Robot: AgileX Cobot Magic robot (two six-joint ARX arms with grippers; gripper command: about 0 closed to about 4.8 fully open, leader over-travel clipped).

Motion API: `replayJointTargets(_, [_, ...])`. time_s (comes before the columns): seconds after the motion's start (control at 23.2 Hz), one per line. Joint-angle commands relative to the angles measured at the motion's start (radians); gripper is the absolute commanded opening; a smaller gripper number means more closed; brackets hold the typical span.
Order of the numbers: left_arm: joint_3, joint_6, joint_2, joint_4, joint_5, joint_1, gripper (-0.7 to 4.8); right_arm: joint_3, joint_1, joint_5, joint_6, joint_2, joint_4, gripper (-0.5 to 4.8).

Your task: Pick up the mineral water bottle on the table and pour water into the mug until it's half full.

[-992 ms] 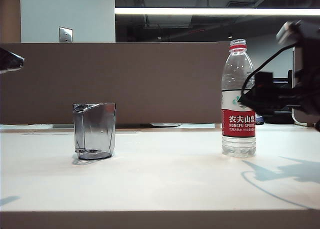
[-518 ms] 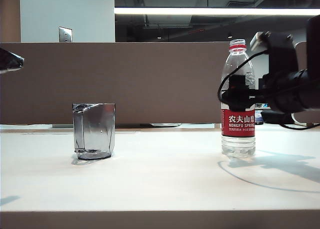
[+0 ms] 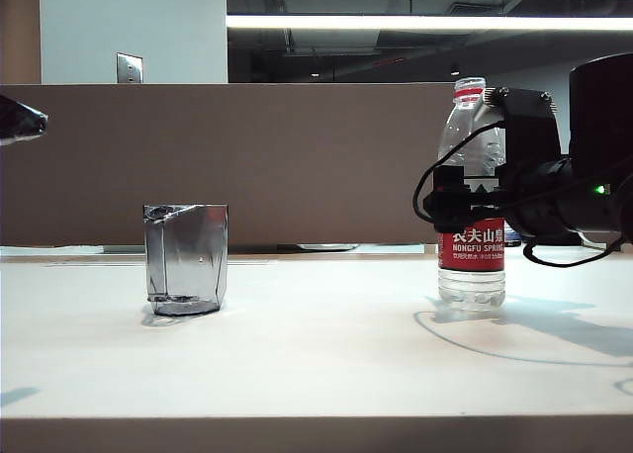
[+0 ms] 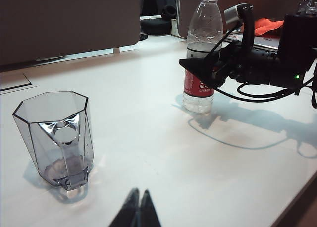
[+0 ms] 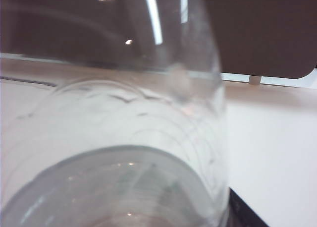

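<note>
Reaching in from the side, the right gripper [image 3: 450, 198] came up to the clear bottle [image 3: 472, 265], jaws spread around its red label. The left gripper [image 4: 137, 212] was pressed together near the mug [image 4: 55, 138].

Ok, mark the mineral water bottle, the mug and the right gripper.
mineral water bottle [image 3: 471, 247], exterior view, red label.
mug [image 3: 186, 258], exterior view, front wall.
right gripper [image 4: 200, 71], left wrist view, open jaws at the bottle's label.
</note>
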Motion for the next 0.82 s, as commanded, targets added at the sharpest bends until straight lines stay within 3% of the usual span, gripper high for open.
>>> replayJointTargets(0.04, [0.003,0.0,0.0,0.006,0.002,0.0,-0.05,0.003,0.0,0.001,0.007,-0.004,0.04,4.79])
replayJointTargets(0.39, [0.003,0.0,0.0,0.006,0.002,0.0,-0.05,0.003,0.0,0.0,0.008,-0.004,0.04,4.74])
replayJointTargets(0.47, [0.003,0.0,0.0,0.006,0.002,0.0,-0.05,0.003,0.0,-0.004,0.008,-0.004,0.04,3.9])
replayJointTargets(0.69, [0.003,0.0,0.0,0.006,0.002,0.0,-0.05,0.002,0.0,-0.023,0.009,-0.004,0.04,3.89])
replayJointTargets(0.82, [0.003,0.0,0.0,0.006,0.002,0.0,-0.05,0.002,0.0,-0.025,0.009,-0.004,0.04,3.03])
